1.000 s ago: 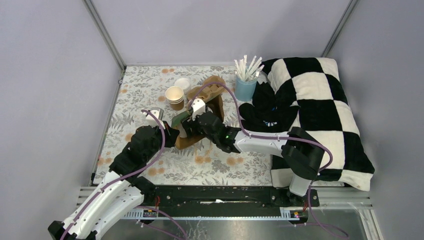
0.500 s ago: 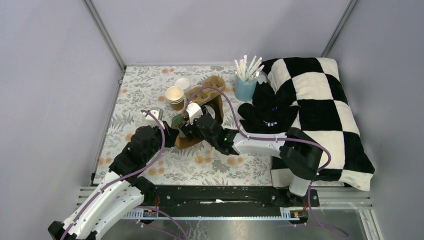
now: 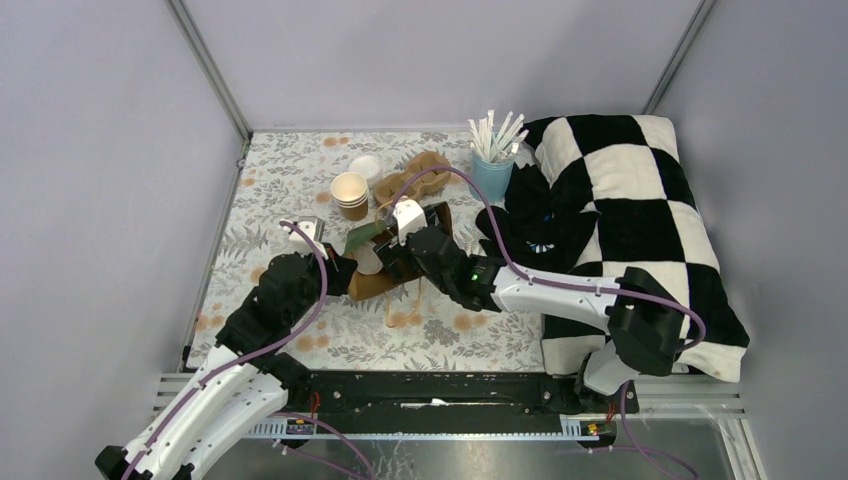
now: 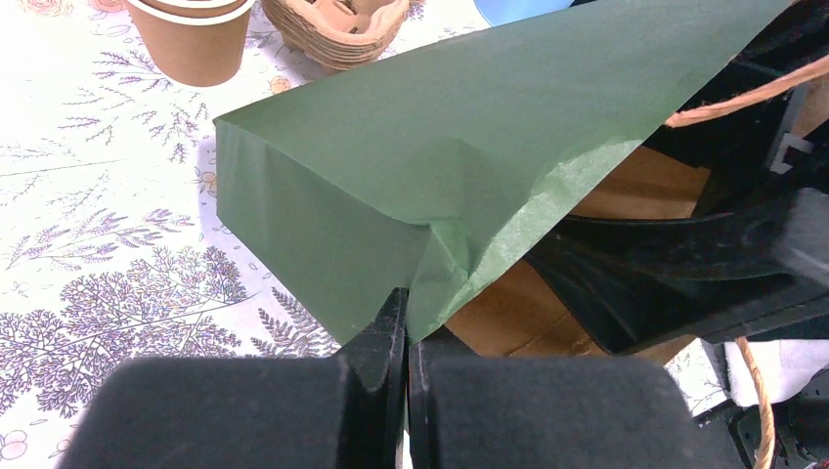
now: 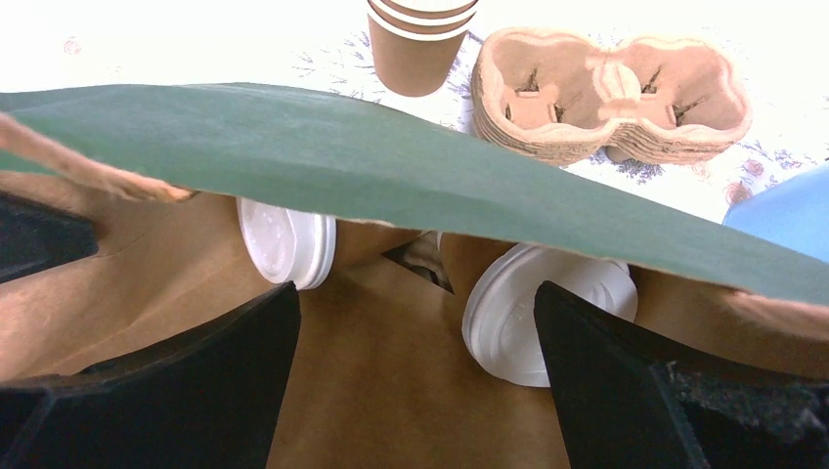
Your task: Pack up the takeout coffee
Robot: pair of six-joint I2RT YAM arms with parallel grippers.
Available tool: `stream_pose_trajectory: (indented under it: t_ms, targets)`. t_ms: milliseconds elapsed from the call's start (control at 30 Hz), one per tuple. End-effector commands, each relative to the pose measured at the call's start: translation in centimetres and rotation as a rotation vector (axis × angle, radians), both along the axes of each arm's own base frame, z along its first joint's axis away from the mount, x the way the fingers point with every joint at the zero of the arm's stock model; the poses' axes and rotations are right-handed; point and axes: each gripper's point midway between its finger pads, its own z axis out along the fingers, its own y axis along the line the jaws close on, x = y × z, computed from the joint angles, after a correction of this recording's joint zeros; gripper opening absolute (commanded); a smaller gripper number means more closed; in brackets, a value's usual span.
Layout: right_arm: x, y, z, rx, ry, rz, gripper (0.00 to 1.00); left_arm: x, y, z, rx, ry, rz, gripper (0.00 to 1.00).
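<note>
The takeout coffee (image 5: 541, 315) is seen only as two round white lids, tucked side by side deep inside the green paper bag (image 4: 391, 147), against its brown lining. The bag's edge is pinched by the clenched left gripper (image 4: 406, 327). The right gripper (image 5: 415, 313) is held spread wide in the bag's mouth, with nothing grasped.

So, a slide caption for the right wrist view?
Open right gripper facing two white lids inside the paper bag.
</note>
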Motion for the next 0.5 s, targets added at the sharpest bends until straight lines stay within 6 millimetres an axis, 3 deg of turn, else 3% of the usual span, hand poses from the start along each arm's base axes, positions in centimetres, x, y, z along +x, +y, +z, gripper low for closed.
stream_pose_trajectory:
  t_ms: [0,133,300,467]
  targets:
    - [-0.8,0.4,3.4,0.071,0.004,0.043,0.95,0.0,-0.3,0.0,-0.004,-0.004,-0.014,0.0]
    - [-1.0,1.8,3.3,0.103,0.026,0.076,0.91,0.0,-0.4,0.0,-0.011,-0.006,-0.018,0.0]
    - [-0.6,4.1,1.9,0.137,0.046,0.103,0.78,-0.1,-0.5,0.2,-0.017,-0.009,-0.023,0.0]
    - [0.2,5.6,-0.1,0.119,0.032,0.116,0.76,-0.1,-0.5,0.4,-0.02,-0.014,-0.027,0.0]
